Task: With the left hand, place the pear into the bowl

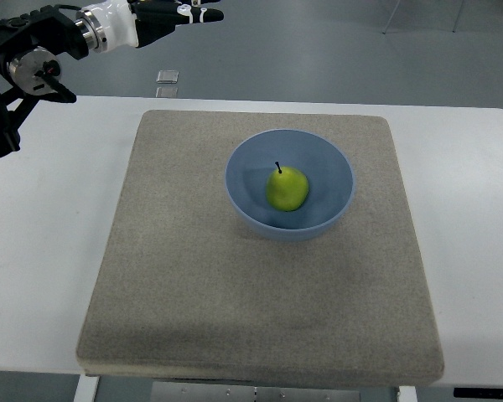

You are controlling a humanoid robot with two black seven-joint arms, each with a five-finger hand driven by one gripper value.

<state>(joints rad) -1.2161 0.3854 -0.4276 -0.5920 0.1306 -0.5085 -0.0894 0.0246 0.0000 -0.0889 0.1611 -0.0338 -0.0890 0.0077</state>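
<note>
Grey floor shows beyond a white table (50,251) on which a beige mat (193,293) covers most of the top. Near the mat's far middle sits a blue bowl (243,180) with the green pear (287,188) upright inside, stem up. Nothing else lies on the mat, leaving open room all around the bowl. At the upper left the left hand (180,15) hangs beyond the table's far edge, its dark fingers seemingly stretched out and holding nothing
</note>
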